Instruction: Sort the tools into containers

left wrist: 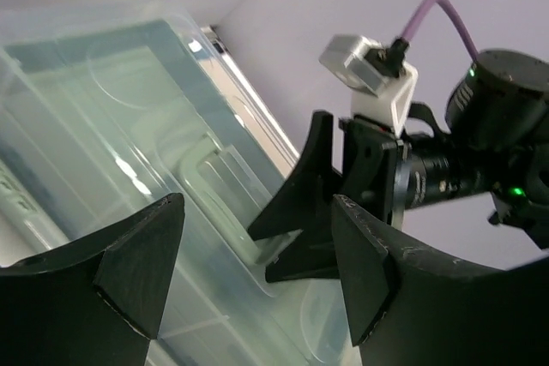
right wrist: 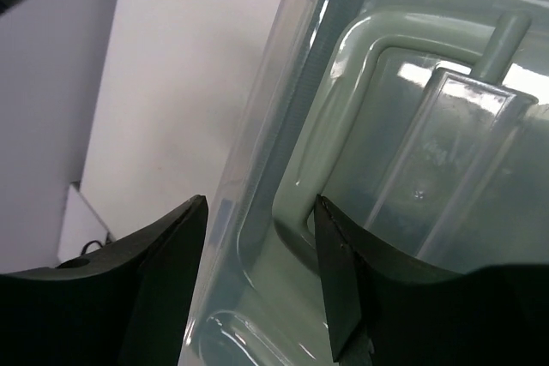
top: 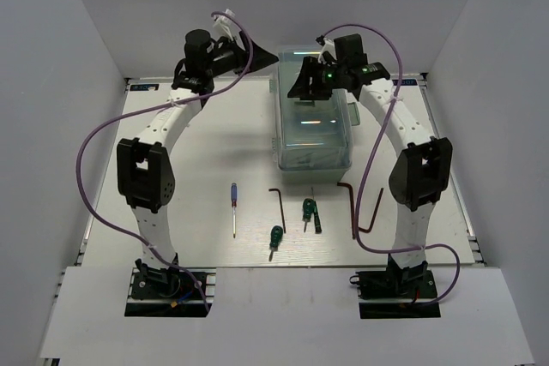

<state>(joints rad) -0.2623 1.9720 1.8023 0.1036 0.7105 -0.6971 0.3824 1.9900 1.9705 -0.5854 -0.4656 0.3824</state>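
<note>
The closed toolbox (top: 313, 130), pale mint green with a translucent lid, stands at the back centre. My right gripper (top: 302, 83) is open over the lid's far left part; in the right wrist view (right wrist: 257, 285) a corner of the lid's handle (right wrist: 343, 126) lies between the jaws. My left gripper (top: 264, 56) is open and empty just left of the box's far end; its wrist view (left wrist: 257, 272) shows the lid (left wrist: 129, 152) below. On the table in front lie a blue screwdriver (top: 233, 207), three green screwdrivers (top: 274, 240) (top: 309, 212) and three hex keys (top: 279, 203) (top: 350, 207) (top: 375, 212).
Grey walls close the table in at the back and both sides. Purple cables loop from both arms, one hanging near the right hex keys. The right gripper's fingers (left wrist: 309, 212) show close ahead in the left wrist view.
</note>
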